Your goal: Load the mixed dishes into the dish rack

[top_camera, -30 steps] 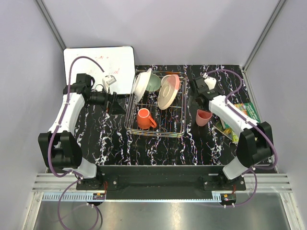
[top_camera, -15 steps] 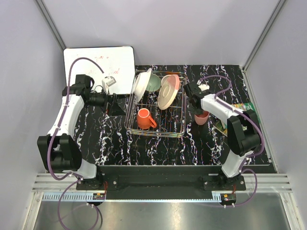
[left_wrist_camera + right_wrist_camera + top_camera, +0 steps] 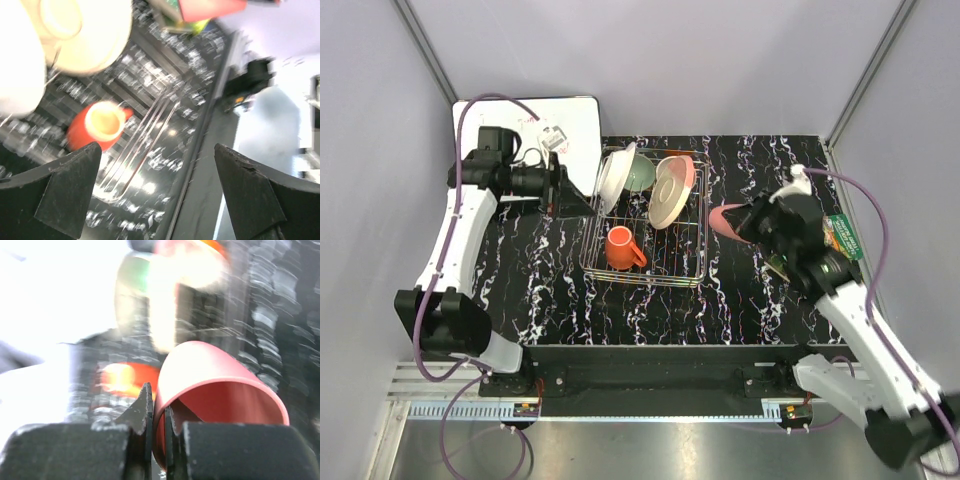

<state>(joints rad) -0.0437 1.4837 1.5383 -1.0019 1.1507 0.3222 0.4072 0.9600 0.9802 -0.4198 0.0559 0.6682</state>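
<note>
Black marbled table (image 3: 650, 310) — 3 things rest on it: dish rack (image 3: 645, 281), whiteboard (image 3: 575, 125), green book (image 3: 844, 238).

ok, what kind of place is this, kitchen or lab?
Probably a lab robot cell, not a kitchen: plain enclosure walls, aluminium base rail, a whiteboard beside the dish rack on a marble-print table.

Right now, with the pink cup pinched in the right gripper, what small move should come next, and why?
Probably carry the cup left, over the rack. The right gripper is shut on its wall and holds it tilted, just right of the rack. The wires beside the orange mug look free, so that seems the nearest spot to set it down.
</note>
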